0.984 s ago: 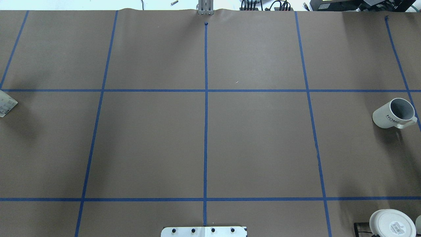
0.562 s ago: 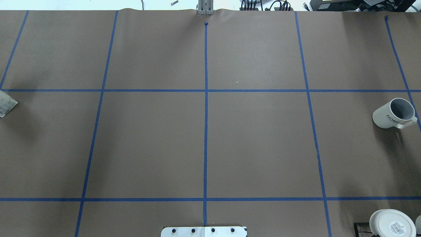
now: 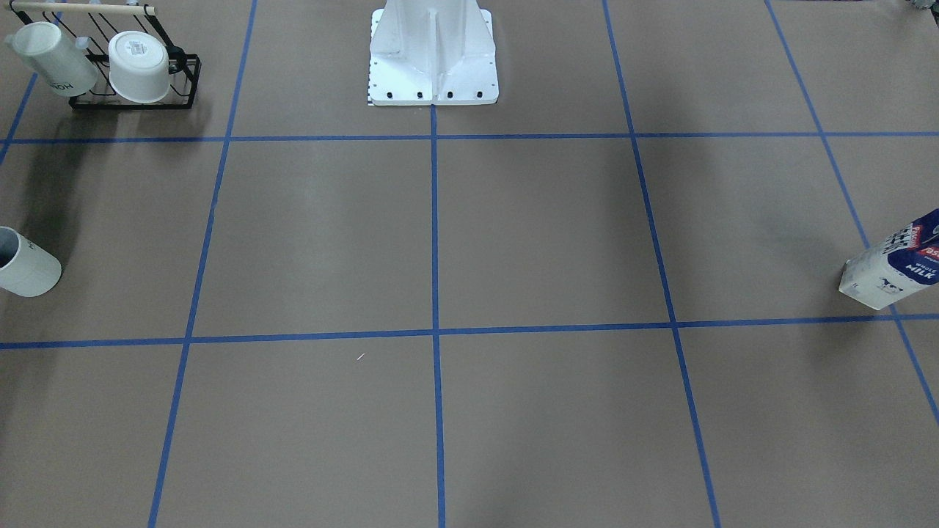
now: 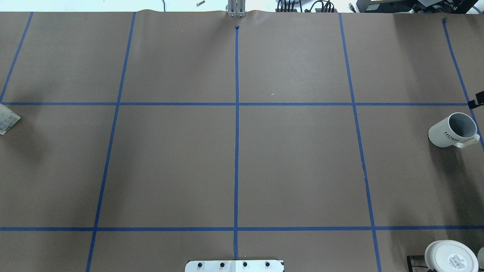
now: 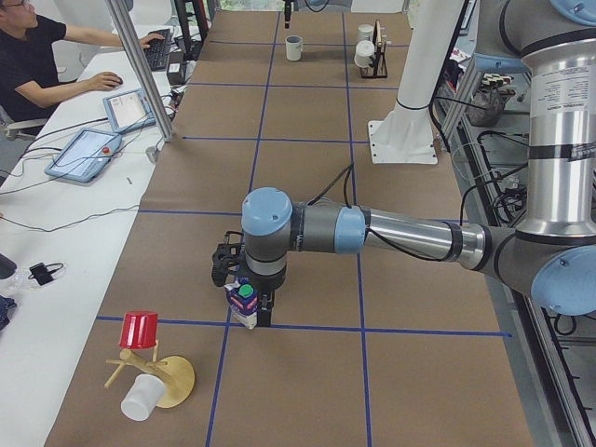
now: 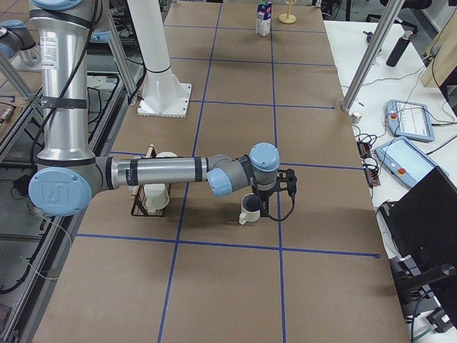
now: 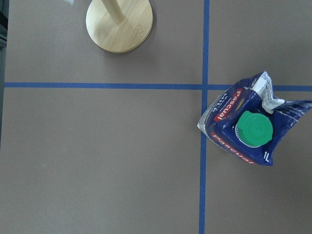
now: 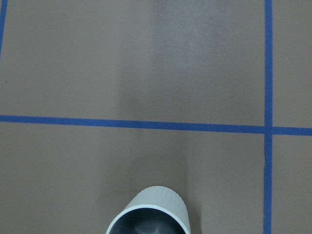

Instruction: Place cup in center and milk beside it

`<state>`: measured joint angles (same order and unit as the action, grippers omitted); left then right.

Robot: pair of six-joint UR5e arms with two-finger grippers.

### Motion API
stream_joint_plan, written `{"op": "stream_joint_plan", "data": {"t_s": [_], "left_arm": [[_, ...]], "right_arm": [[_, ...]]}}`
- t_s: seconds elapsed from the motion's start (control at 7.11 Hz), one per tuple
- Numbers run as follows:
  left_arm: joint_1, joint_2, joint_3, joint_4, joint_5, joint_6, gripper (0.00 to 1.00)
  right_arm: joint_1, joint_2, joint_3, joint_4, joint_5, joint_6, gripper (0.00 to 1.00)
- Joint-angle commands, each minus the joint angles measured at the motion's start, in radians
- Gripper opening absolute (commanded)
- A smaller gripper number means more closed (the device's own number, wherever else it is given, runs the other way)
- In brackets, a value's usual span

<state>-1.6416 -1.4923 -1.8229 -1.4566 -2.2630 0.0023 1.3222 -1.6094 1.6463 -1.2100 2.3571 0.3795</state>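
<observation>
Cup (image 4: pixel 452 130) upright at overhead's right edge; milk (image 3: pixel 891 268) at front view's right edge, nearly cropped overhead. Side views: right gripper (image 6: pixel 268 207) beside cup, left gripper (image 5: pixel 251 296) by milk; both wide open.

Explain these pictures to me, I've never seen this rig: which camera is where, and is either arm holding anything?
It is a robot with two arms, each ending in a two-finger gripper, at a table. One camera looks down from behind the robot, one faces it across the table, two look along it from its ends, and one rides on each wrist. The cup stands at the robot's far right, the milk at its far left; neither is at the centre yet. The left gripper hangs by the milk, the right gripper by the cup; both are wide open and hold nothing. A rack holds another mug and a wider cup.
</observation>
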Motion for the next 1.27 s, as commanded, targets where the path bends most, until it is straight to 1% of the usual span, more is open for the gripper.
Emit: {"op": "stream_joint_plan", "data": {"t_s": [0.0, 0.14, 0.42, 0.56, 0.7, 0.84, 1.12], "left_arm": [[0.000, -0.005, -0.001, -0.004, -0.006, -0.001, 0.98], [0.000, -0.005, -0.004, -0.004, -0.007, -0.004, 0.98], [-0.001, 0.003, -0.019, -0.004, -0.009, -0.004, 0.98], [-0.001, 0.003, -0.018, -0.004, -0.010, -0.004, 0.98], [-0.003, 0.004, -0.018, -0.004, -0.010, -0.004, 0.98], [-0.001, 0.004, -0.018, -0.004, -0.010, -0.004, 0.98], [-0.001, 0.006, -0.015, -0.004, -0.012, -0.004, 0.98]], "right_arm": [[-0.034, -0.010, -0.043, 0.012, -0.016, -0.013, 1.00], [-0.034, -0.010, -0.080, 0.015, -0.013, -0.014, 1.00], [-0.044, -0.009, -0.109, 0.014, -0.009, -0.017, 1.00], [-0.057, -0.006, -0.111, 0.012, -0.007, -0.010, 0.84], [-0.058, -0.006, -0.109, 0.012, -0.006, -0.014, 0.27], [-0.073, -0.004, -0.106, 0.014, -0.007, -0.014, 0.00], [-0.075, -0.003, -0.097, 0.014, 0.013, -0.011, 0.00]]}}
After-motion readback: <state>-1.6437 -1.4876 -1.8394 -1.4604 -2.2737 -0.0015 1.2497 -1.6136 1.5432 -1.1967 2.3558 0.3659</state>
